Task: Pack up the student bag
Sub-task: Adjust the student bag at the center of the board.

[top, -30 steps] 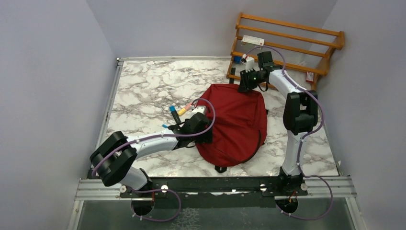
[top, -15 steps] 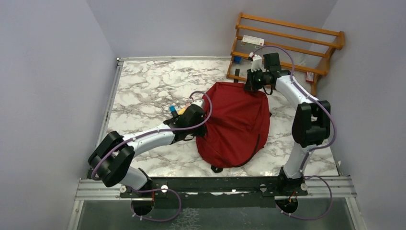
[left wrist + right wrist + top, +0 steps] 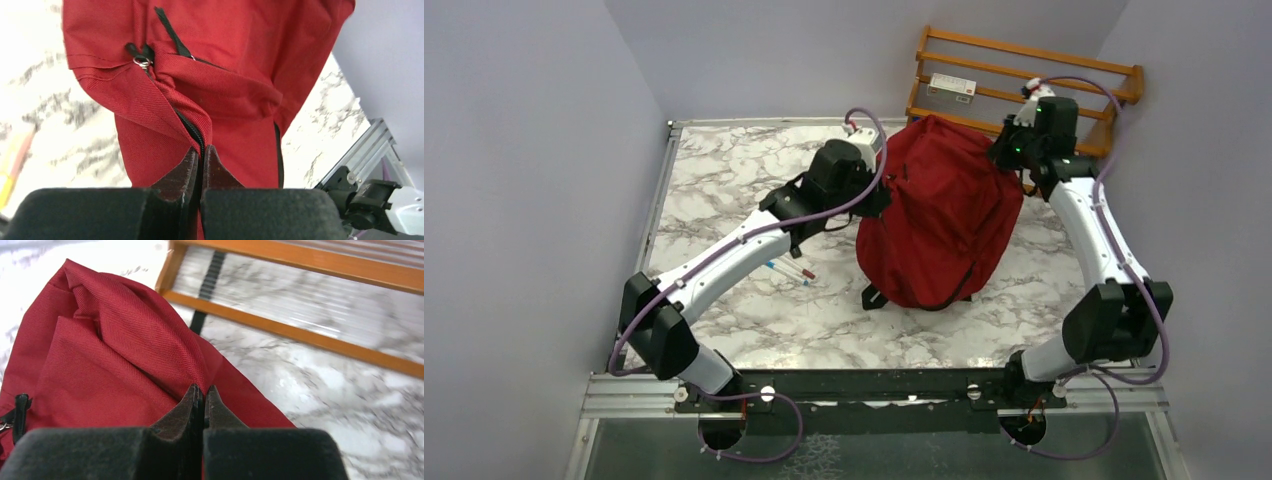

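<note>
The left gripper (image 3: 202, 150) has its jaws pressed together on a fold of the student bag (image 3: 944, 225), pinching the dark-red fabric right at the black zipper (image 3: 192, 131); ahead of its fingertips the cloth bunches into folds, and a small metal ring (image 3: 142, 62) sits farther ahead to the left; the right gripper (image 3: 203, 390) is likewise closed, nipping a ridge of red fabric at the bag's opposite upper edge; the bag stands tall between the two grippers, its top held at their height and its body hanging below them toward the marble table (image 3: 744, 180); beyond the right gripper runs the wooden rack (image 3: 300, 260), with a white box (image 3: 952, 87) on an upper rail; below and behind the left gripper, towards its arm's base, a few pens (image 3: 789, 270) lie on the table, apart from the bag.
</note>
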`<state>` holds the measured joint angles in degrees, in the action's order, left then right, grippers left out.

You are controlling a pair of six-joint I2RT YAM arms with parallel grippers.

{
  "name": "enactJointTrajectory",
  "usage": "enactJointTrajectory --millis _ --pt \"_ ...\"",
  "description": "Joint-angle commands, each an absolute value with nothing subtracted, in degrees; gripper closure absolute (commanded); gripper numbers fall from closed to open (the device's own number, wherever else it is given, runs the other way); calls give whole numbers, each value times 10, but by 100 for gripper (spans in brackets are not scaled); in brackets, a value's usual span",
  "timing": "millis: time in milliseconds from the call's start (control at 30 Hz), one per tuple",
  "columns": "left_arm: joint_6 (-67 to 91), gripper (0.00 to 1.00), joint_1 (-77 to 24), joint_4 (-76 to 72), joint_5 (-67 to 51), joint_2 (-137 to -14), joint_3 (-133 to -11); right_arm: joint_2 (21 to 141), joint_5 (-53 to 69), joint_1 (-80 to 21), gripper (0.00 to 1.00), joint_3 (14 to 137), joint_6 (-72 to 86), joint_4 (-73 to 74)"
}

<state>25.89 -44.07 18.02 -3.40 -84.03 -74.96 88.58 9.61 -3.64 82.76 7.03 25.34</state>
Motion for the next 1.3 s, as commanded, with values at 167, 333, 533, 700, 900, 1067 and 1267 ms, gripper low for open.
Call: enactJointTrajectory --millis 167,333,533,700,900,1067,1267 --pt "159 100 -393 230 -136 -984 -1016 701 9 10 100 734 218 190" --pt "119 100 -355 255 -169 -1081 -1121 605 33 10 100 642 272 190" --pt "80 100 -338 249 -201 -1198 -1178 519 7 10 100 504 306 184" --pt "70 100 -334 244 -208 -1263 -1198 509 -66 10 99 442 295 160" --pt "63 100 -328 230 -191 -1256 -1139 538 -106 10 80 441 268 148" --pt "65 70 -316 224 -144 -1207 -1081 545 -93 10 59 476 247 158" --pt "89 37 -315 223 -21 -1118 -1042 548 -86 10 49 558 262 207"
